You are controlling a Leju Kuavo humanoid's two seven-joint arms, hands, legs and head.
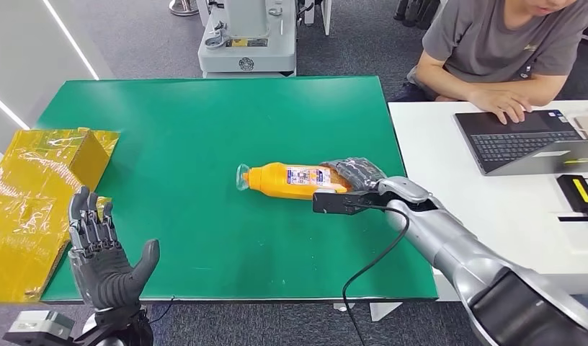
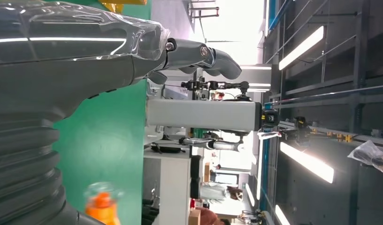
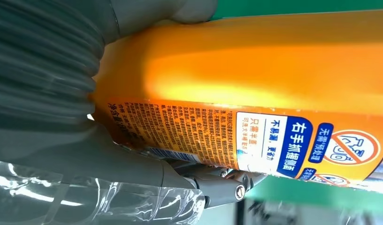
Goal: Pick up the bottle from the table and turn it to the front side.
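Covering most of the head view, the green desk [image 1: 168, 130] lies under the task's thing near its right side. A white desk [image 1: 493, 209] stands against the green one's right edge; a person [image 1: 493, 50] sits behind it with one hand on a laptop [image 1: 522, 140]. Crumpled yellow wrapping [image 1: 39, 194] lies over the green desk's left edge. A grey machine base [image 1: 246, 36] stands beyond the far edge.

The orange bottle [image 1: 291, 180] is held on its side above the green surface, clear cap pointing left, printed label facing up. The right hand [image 1: 356, 175] wraps around the bottle's base end, fingers curled over it; in the right wrist view the bottle [image 3: 255, 89] presses against the palm with the thumb [image 3: 161, 14] on one side and fingers [image 3: 218, 185] on the other.

The left hand [image 1: 104, 252] is raised over the near left corner, palm up, fingers spread, holding nothing.
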